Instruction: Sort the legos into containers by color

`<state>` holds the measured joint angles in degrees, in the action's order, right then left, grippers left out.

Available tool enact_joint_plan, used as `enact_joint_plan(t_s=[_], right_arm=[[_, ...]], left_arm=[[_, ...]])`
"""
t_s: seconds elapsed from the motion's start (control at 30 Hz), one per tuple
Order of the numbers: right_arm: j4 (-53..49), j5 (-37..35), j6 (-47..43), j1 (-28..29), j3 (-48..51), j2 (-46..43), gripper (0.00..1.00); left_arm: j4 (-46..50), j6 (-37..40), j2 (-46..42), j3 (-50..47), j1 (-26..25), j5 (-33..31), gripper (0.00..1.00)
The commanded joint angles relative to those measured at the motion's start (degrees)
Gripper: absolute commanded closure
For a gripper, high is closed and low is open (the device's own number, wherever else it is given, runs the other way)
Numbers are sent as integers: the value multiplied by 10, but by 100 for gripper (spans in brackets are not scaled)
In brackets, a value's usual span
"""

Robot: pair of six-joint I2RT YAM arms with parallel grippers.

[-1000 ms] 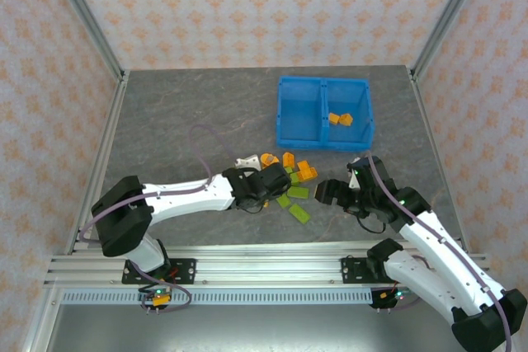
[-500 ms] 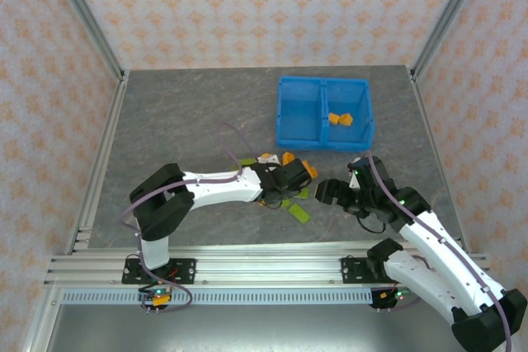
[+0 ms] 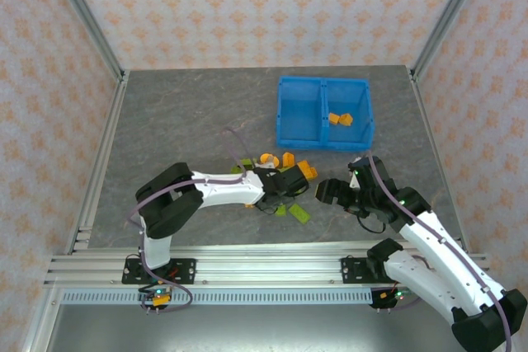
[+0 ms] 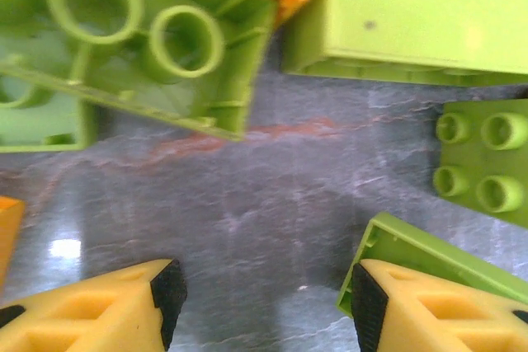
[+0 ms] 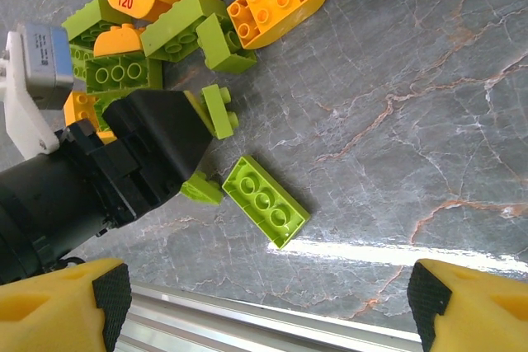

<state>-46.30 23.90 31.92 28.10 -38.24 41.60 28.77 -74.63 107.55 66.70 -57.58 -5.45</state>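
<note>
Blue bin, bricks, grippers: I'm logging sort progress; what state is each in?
Bright blue plastic bin: upright, right compartment holding orange bricks.
Pile of green and orange studded bricks: unsorted, on the table.
Flat green brick: lying flat, studs down, on the table.
Left gripper: open, empty, low over the pile.
Right gripper: open, empty.

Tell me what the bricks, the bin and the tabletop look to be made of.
Green bricks: moulded plastic, smooth and glossy, with crisp studs and hollow ribbed undersides. Blue bin: probably plastic too, uniform bright colour, thin walls. Tabletop: grey marble-look surface with veins and a glare patch; stone or laminate, cannot tell.
</note>
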Motion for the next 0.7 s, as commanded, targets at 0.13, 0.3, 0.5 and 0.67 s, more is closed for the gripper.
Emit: enact_joint_plan(t_s=[0.13, 0.3, 0.5, 0.67], right_arm=[[11, -15, 10, 2, 2, -6, 12], [-4, -24, 5, 3, -9, -7, 11], [5, -20, 11, 2, 2, -7, 11], [8, -22, 8, 2, -1, -6, 11]], left_arm=[[60, 13, -22, -34, 3, -20, 50], [54, 34, -15, -6, -7, -1, 48], [61, 45, -34, 7, -29, -12, 28], [120, 79, -6, 46, -34, -87, 33]])
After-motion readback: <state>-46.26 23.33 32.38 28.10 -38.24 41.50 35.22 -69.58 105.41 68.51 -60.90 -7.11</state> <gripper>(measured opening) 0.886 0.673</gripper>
